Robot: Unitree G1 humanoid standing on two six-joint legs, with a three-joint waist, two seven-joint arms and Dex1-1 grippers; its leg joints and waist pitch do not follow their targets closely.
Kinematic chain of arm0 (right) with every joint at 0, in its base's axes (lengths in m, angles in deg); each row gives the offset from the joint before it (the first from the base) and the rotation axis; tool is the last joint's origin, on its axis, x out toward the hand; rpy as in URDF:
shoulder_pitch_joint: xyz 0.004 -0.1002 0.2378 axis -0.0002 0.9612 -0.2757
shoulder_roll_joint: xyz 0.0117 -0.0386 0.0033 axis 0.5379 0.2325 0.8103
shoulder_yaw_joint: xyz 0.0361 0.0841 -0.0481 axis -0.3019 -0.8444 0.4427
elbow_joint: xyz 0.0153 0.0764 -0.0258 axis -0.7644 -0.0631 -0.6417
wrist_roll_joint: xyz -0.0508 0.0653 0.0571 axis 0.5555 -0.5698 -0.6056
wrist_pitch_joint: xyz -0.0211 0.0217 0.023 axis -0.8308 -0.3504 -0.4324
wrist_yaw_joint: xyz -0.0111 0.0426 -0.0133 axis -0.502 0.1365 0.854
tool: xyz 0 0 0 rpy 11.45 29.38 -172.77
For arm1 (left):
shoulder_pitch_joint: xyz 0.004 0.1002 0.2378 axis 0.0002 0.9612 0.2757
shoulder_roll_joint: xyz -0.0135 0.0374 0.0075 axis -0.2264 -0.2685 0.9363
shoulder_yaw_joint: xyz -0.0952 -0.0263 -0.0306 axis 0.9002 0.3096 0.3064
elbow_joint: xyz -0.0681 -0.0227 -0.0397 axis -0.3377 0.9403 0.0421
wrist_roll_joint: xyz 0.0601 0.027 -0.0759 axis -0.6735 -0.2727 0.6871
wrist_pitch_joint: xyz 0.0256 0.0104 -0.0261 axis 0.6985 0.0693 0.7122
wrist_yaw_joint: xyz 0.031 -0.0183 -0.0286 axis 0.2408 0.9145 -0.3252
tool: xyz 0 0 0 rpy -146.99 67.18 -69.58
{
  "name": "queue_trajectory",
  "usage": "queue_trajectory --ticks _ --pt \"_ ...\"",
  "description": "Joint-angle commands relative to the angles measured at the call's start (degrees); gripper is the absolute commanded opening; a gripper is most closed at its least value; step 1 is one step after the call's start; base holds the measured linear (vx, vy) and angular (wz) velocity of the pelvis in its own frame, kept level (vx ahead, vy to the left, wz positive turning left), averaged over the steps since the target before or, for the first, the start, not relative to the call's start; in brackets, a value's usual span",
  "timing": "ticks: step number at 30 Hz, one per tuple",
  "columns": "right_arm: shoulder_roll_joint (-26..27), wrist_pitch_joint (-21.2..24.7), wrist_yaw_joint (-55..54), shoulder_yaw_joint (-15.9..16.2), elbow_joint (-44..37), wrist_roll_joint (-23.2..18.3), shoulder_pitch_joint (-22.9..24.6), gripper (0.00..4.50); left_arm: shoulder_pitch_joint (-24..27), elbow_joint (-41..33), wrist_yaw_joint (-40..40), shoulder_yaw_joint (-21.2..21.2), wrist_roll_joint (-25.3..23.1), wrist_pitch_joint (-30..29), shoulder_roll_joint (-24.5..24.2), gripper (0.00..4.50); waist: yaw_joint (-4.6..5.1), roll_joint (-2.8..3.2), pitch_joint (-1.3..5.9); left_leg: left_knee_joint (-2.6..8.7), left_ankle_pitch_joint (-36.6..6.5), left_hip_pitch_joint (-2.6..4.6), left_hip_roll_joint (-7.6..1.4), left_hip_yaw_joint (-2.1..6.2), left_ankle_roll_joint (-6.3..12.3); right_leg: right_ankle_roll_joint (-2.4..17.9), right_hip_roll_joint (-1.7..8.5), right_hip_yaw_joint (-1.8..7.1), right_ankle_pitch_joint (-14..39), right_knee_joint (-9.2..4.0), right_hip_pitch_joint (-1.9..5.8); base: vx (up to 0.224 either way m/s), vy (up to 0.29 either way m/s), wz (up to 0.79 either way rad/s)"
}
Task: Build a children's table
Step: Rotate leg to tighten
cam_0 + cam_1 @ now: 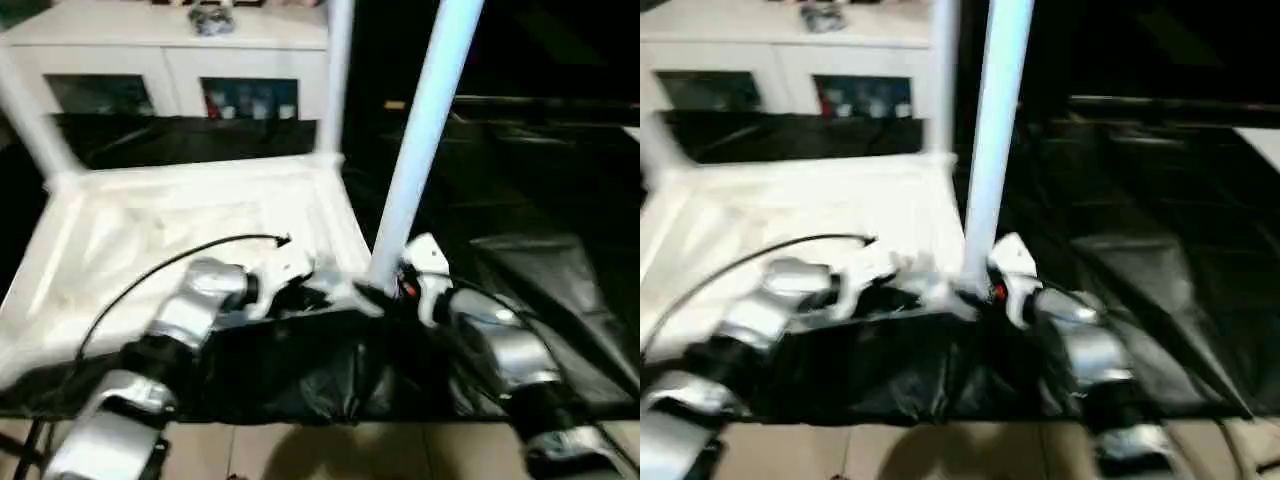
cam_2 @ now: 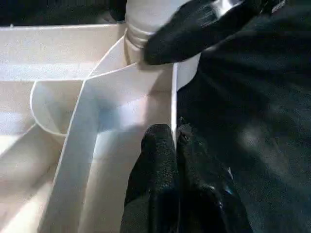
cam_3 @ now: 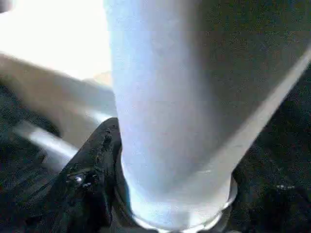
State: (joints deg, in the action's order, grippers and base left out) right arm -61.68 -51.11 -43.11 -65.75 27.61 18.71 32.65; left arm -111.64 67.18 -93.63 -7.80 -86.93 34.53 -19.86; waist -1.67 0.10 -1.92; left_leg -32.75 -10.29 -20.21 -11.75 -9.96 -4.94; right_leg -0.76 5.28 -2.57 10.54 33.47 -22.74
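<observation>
Two pincers worked one corner: right pincer (image 1: 385, 290) clamped the long white round plastic leg (image 1: 420, 140); left pincer (image 2: 176, 141) pinched the upturned white ribbed tabletop's rim (image 2: 174, 104).

The white table top (image 1: 190, 240) lies upside down on black sheeting (image 1: 520, 200). A white leg (image 1: 425, 130) rises tilted from its near right corner, where the right tool (image 1: 392, 285) meets its base. The left tool (image 1: 305, 290) rests on the near rim. A white cabinet (image 1: 170, 60) stands behind.
</observation>
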Motion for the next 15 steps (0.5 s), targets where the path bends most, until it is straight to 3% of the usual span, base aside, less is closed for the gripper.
queue_trajectory --ticks 1,2,3,5,8,11,15 --pt "4.1 1.2 -2.4 4.2 2.4 1.2 -0.6 2.72 -1.6 -0.4 0.7 -3.0 0.6 0.0 4.8 0.0 0.46 -0.01 2.15 4.74 -25.1 0.2 -0.5 0.91 -1.2 5.0 2.17 0.75 33.3 -5.88 1.25 0.0 0.0 0.0" --pt "7.2 0.0 -7.1 3.8 4.7 1.7 -2.7 2.72 -2.0 -0.1 2.2 -3.4 0.4 -0.5 6.9 0.0 0.58 0.43 2.15 4.83 -25.7 0.29 -0.6 0.89 -1.28 5.5 2.22 0.8 31.9 -5.92 1.06 0.0 0.0 0.0" --pt "8.4 -0.3 -8.3 3.6 5.5 1.7 -3.6 2.72 -2.2 0.1 2.6 -3.7 0.1 -0.5 7.7 0.0 0.72 0.32 2.22 4.87 -26.1 0.23 -0.41 1.02 -1.19 5.5 2.08 0.6 31.7 -5.92 1.29 0.0 0.0 0.0" --pt "9.7 -1.3 -9.6 3.0 6.3 1.9 -4.6 2.72 -2.6 0.9 3.4 -3.9 -0.4 -0.3 8.7 0.0 0.69 0.4 2.15 4.79 -26.8 0.54 -0.49 0.8 -0.85 6.1 2.04 0.79 30.4 -6.08 0.87 0.0 0.0 0.0" --pt "10.4 -1.6 -9.4 1.4 6.5 0.9 -5.2 3.41 -2.9 1.5 3.7 -3.9 -1.1 0.2 9.0 0.0 0.83 0.33 2.22 4.76 -26.9 0.53 -0.45 0.75 -0.43 6.9 2.01 0.93 29.2 -5.95 0.9 0.0 0.0 0.0" --pt "8.1 -1.4 -5.3 1.0 5.1 -0.2 -4.4 3.61 -2.3 0.5 2.2 -4.1 -1.0 0.7 7.7 0.0 0.46 0.28 2.44 4.66 -24.4 0.38 -0.67 0.31 0.35 9.3 1.89 1.38 22.5 -5.31 1.17 0.0 0.0 0.0" --pt "2.9 -3.9 -0.2 4.5 4.4 2.7 -3.4 3.92 -1.3 -0.8 -0.5 -3.8 -0.3 1.7 5.3 0.0 -0.14 0.32 2.79 4.39 -18.8 -0.12 -0.81 -0.08 1.66 11.6 1.92 1.47 15.0 -4.43 1.91 0.0 0.0 0.0"
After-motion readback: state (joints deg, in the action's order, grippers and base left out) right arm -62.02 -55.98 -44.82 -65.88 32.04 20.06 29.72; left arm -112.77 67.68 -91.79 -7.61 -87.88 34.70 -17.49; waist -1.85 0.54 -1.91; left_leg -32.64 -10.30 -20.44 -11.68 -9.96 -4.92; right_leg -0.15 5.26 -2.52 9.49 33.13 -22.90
